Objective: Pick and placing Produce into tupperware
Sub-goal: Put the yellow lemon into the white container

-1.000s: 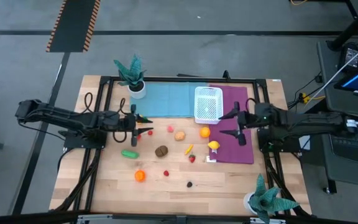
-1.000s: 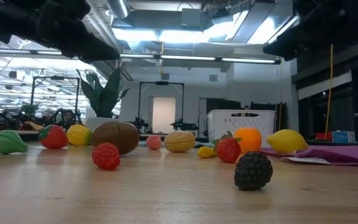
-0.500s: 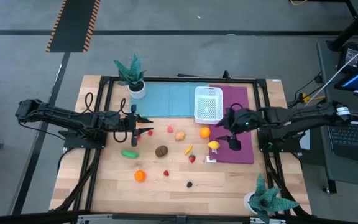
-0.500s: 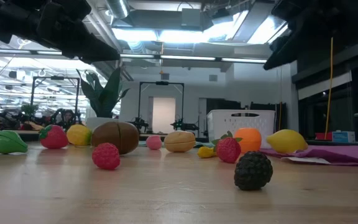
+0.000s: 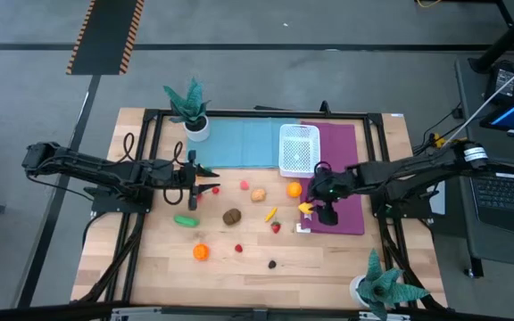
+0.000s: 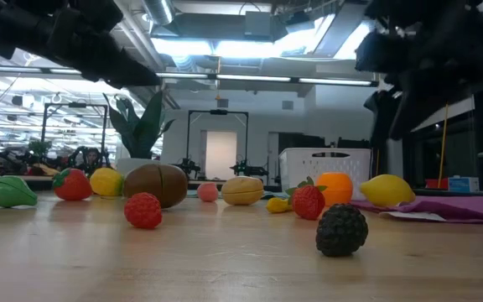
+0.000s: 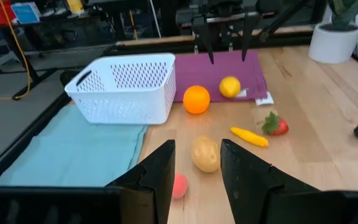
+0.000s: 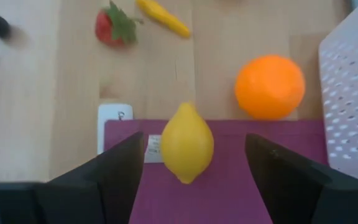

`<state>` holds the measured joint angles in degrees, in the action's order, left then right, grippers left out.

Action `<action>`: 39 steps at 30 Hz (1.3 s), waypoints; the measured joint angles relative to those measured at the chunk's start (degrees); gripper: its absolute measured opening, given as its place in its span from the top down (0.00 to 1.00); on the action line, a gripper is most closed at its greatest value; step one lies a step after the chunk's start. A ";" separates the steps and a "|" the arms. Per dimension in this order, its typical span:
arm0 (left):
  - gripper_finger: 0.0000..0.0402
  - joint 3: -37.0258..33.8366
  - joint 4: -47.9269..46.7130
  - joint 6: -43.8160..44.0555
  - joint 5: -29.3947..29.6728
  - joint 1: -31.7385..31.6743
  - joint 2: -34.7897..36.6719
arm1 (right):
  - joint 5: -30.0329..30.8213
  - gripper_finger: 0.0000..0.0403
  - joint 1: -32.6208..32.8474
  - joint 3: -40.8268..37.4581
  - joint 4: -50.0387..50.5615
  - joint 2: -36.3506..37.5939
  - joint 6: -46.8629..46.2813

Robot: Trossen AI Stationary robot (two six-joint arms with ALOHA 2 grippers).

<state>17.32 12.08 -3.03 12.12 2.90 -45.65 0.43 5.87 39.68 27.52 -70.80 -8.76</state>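
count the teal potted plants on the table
2. One potted plant stands at the table's far left corner beside the blue mat; the other stands at the near right corner. None seem hidden.

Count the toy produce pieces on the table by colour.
Orange round fruits: 2
Yellow pieces, lemon, slim one, round one: 3
Red or pink pieces: 5
Green long vegetable: 1
Brown oval and tan oval: 2
Dark bumpy berry: 1
Total: 14

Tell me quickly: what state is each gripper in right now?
Left gripper: open, empty, above the table's left side.
Right gripper: open, empty, fingers above the lemon.
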 joint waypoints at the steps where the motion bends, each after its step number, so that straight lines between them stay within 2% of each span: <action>1: 0.70 0.00 -0.16 -0.01 0.00 0.00 0.00 | 0.00 0.31 0.00 0.00 0.03 -0.88 0.03; 18: 0.70 0.00 -2.74 -0.08 0.02 0.00 0.00 | -0.01 0.31 0.00 -0.02 -3.46 -11.73 -0.23; 29: 0.70 -0.01 -3.74 -0.11 0.04 0.00 0.00 | -0.02 0.31 0.00 -0.04 -5.48 -15.45 -0.23; 39: 0.70 -0.01 -3.94 -0.13 0.04 0.02 0.00 | -0.02 0.31 0.00 -0.04 -6.92 -15.89 -0.02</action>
<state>17.31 8.14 -3.16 12.16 2.92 -45.65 0.40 5.87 39.64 20.60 -86.70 -8.79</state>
